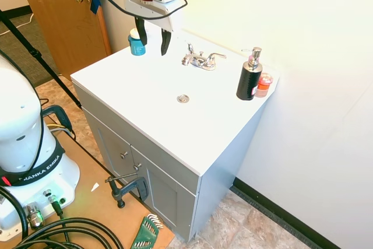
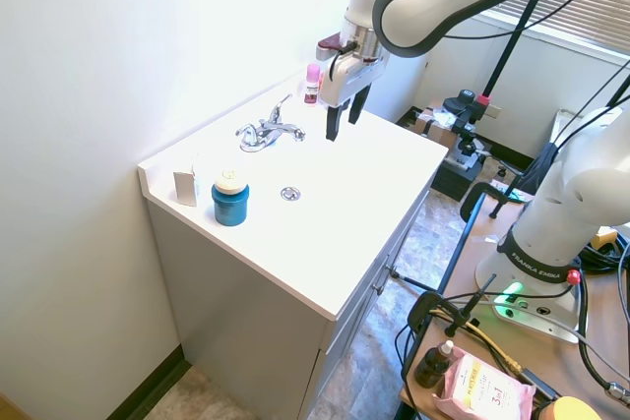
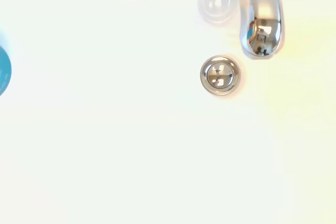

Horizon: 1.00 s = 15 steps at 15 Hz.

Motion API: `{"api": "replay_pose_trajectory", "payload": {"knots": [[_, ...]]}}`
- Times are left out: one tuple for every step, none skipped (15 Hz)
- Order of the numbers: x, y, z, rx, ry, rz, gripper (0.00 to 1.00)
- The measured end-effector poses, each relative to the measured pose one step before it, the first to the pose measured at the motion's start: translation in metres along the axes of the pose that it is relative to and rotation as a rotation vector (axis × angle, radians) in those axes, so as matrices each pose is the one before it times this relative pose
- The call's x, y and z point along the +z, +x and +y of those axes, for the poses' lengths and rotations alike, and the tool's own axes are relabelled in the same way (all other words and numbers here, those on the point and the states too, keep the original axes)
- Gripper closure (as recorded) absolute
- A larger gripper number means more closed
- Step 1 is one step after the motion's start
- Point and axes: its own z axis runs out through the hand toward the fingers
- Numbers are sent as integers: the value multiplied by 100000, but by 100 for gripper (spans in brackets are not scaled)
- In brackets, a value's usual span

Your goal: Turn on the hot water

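Observation:
The small chrome faucet [image 1: 201,60] [image 2: 268,131] stands at the back of the white sink top [image 1: 134,86], with two slim lever handles and a short spout [image 3: 260,22]. No water runs from it, so the hot water is not in view. My gripper [image 1: 152,45] [image 2: 345,123] hangs open above the sink, in front of the faucet and apart from it, with nothing between its fingers. The wrist view looks straight down on the spout and the round drain [image 3: 220,75] [image 1: 183,98].
A teal jar [image 1: 137,44] [image 2: 229,202] with a white lid stands at one back corner. A black pump bottle [image 1: 249,77] and a small pink-orange jar [image 1: 265,84] stand at the other. The wall runs right behind the faucet.

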Motion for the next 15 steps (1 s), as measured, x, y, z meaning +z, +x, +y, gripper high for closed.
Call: {"api": "replay_pose_trajectory", "payload": {"knots": [[11, 0, 0, 0, -18, -17, 0], [-28, -22, -68, 276, 90, 401, 0], [-105, -109, -318, -97, 88, 1561, 0], [-202, -195, -706, -144, -9, 3013, 0], [-165, -267, -1004, 278, -69, 3732, 0], [-52, -205, -1189, 1083, -190, 3549, 0], [68, -19, -1388, 2041, -44, 4208, 0], [266, 154, -1331, 2023, -661, 3707, 0], [319, 346, -1467, 1467, -138, 4425, 0], [444, 455, -1460, 1392, 437, 5558, 0], [622, 451, -1247, 1144, 112, 5251, 0], [735, 308, -1223, 894, -123, 4089, 0], [619, 159, -1018, 575, 6, 2040, 0], [566, 154, -960, 50, 164, 1316, 0], [562, 10, -839, -115, 171, 1421, 0]]}}
